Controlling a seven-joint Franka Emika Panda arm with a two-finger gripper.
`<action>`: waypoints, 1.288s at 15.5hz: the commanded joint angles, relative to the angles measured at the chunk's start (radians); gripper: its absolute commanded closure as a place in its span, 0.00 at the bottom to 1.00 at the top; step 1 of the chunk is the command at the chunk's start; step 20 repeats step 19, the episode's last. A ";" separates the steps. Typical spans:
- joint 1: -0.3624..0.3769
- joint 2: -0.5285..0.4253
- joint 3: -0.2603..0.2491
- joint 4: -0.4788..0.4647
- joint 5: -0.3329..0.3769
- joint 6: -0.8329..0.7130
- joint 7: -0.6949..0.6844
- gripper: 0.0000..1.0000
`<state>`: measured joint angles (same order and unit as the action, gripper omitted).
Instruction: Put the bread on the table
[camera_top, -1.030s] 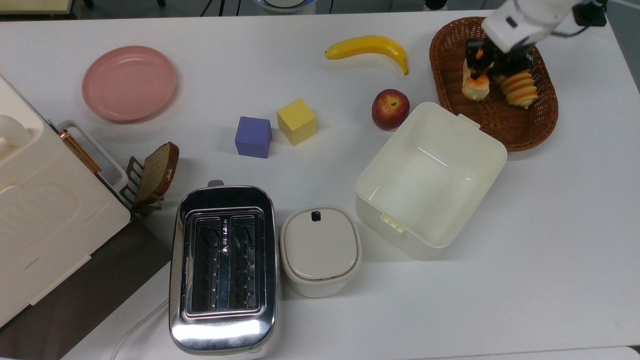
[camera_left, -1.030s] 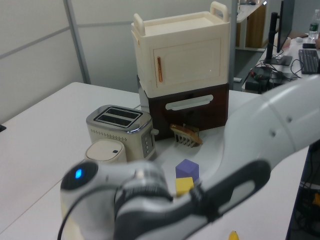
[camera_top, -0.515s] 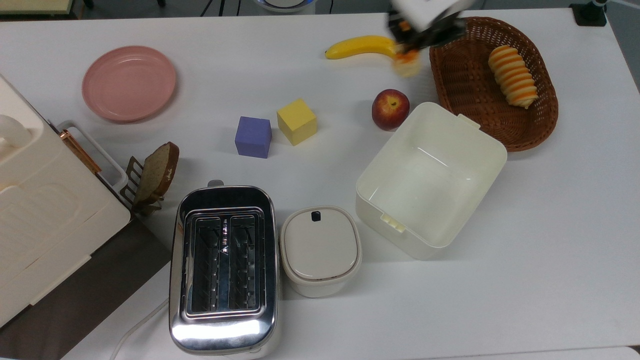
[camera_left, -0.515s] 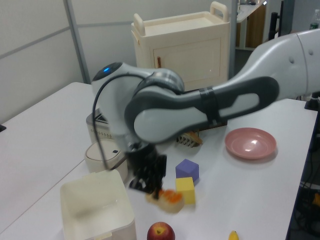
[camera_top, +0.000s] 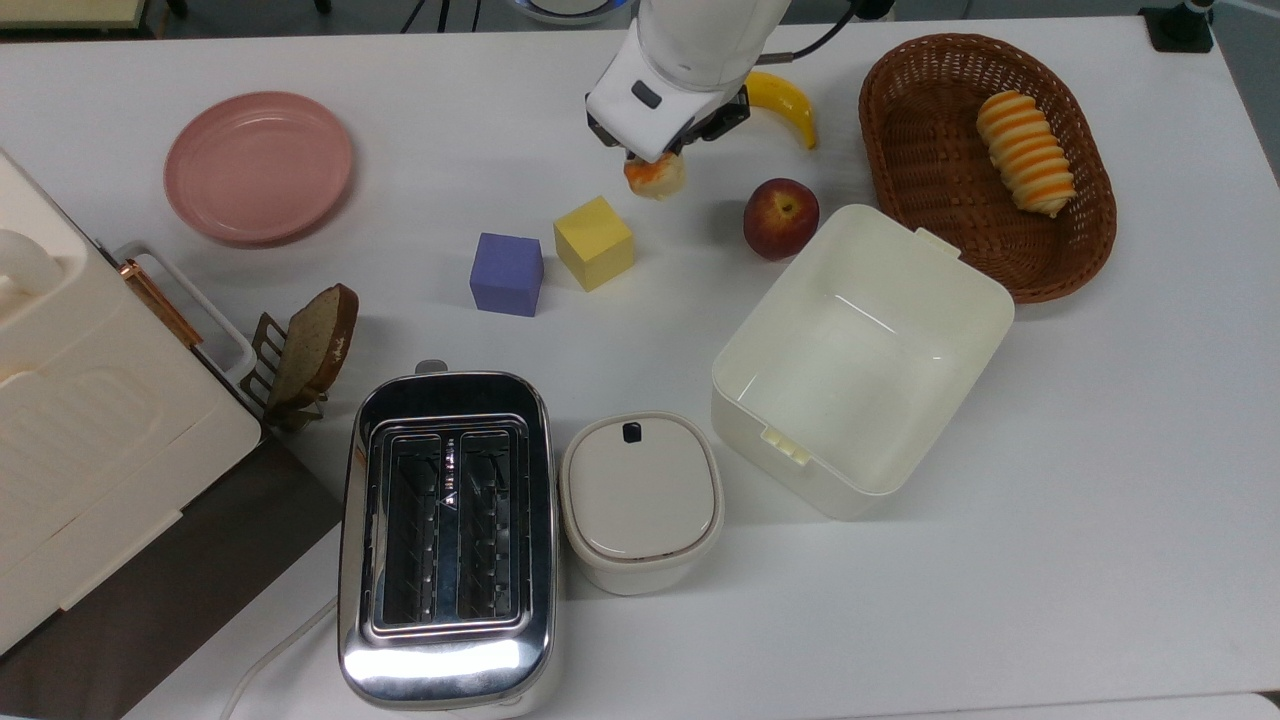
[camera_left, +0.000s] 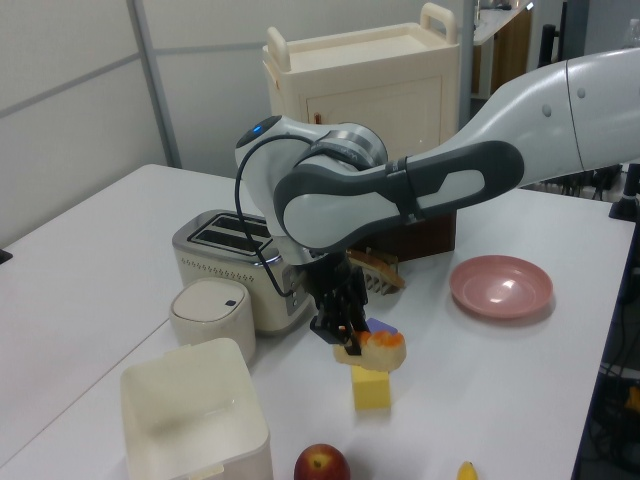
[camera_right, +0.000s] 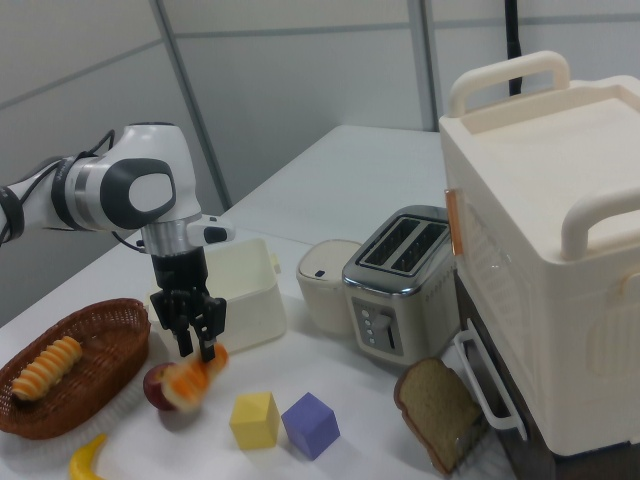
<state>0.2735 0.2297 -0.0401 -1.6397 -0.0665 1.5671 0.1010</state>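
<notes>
The pincer (camera_left: 345, 338) was opening, with the bread (camera_left: 382, 350) at its tips in the air above the white bench (camera_top: 1100, 480); in the left view the roll hung clear of the surface, just above the yellow cube (camera_left: 371, 387). In the top view the bread (camera_top: 655, 175) showed beneath the arm's white wrist, between the yellow cube (camera_top: 594, 242) and the banana (camera_top: 790, 100), with the apple (camera_top: 780, 218) off to the top view's right. The right view showed the pincer (camera_right: 195, 345) pointing down with the bread (camera_right: 192, 385) at its tips, in front of the apple (camera_right: 155, 385) and beside the wicker basket (camera_right: 70, 385). In that basket lay a longer spiral-ridged roll (camera_top: 1030, 152). A purple cube (camera_top: 507, 273) sat just beside the yellow one, and a pink plate (camera_top: 258, 166) stood well apart toward the top view's left. Nearer the top view's lower edge stood an open cream box (camera_top: 860, 360), a lidded cream pot (camera_top: 640, 500) and a chrome toaster (camera_top: 447, 540), with a toast slice (camera_top: 318, 345) leaning in a small rack beside the toy oven.
</notes>
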 joint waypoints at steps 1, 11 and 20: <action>0.001 -0.016 0.014 -0.012 -0.022 0.018 -0.004 0.00; -0.330 -0.164 0.028 0.004 0.020 -0.009 -0.109 0.00; -0.358 -0.231 0.013 0.011 0.062 -0.013 -0.112 0.00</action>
